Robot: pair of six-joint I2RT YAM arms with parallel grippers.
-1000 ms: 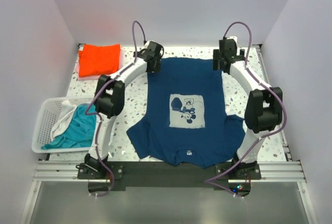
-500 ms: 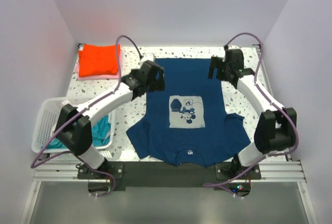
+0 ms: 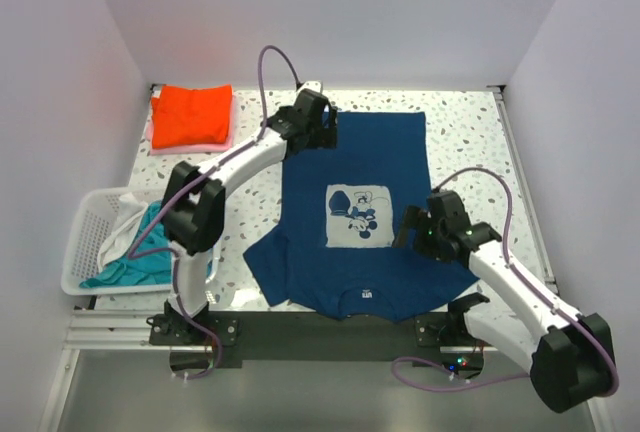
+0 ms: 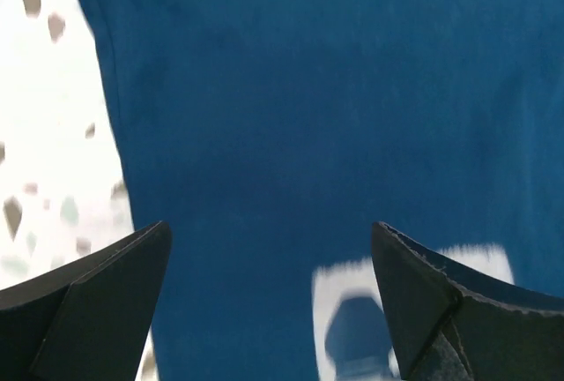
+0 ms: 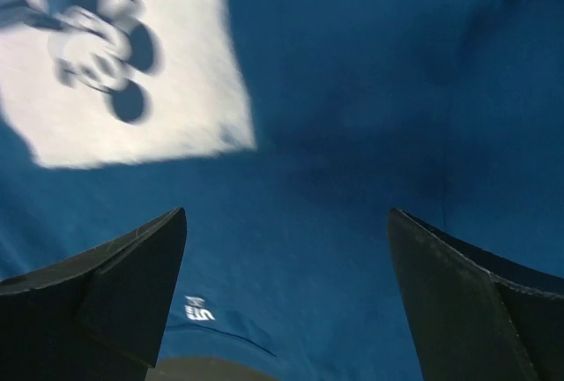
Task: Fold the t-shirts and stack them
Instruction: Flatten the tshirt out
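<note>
Navy t-shirt (image 3: 355,167) lies spread print-up on the speckled surface (image 3: 470,152), collar toward the arm bases, ready, I judge, for folding. My left end effector (image 3: 325,138) hovers near the far hem and my right end effector (image 3: 408,232) beside the print, both with fingers apart and empty. The sleeves look slightly rumpled.

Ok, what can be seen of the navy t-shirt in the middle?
The navy t-shirt, soft cloth, lies flat and front up on the speckled table, hem at the far side, collar with a small white label nearest the arm bases. A pale square cartoon print sits mid-chest. The short sleeves splay sideways, the right one rumpled, partly under the right arm. The left end effector hangs open over its far left corner, the right end effector open beside the print; neither grips it.
</note>
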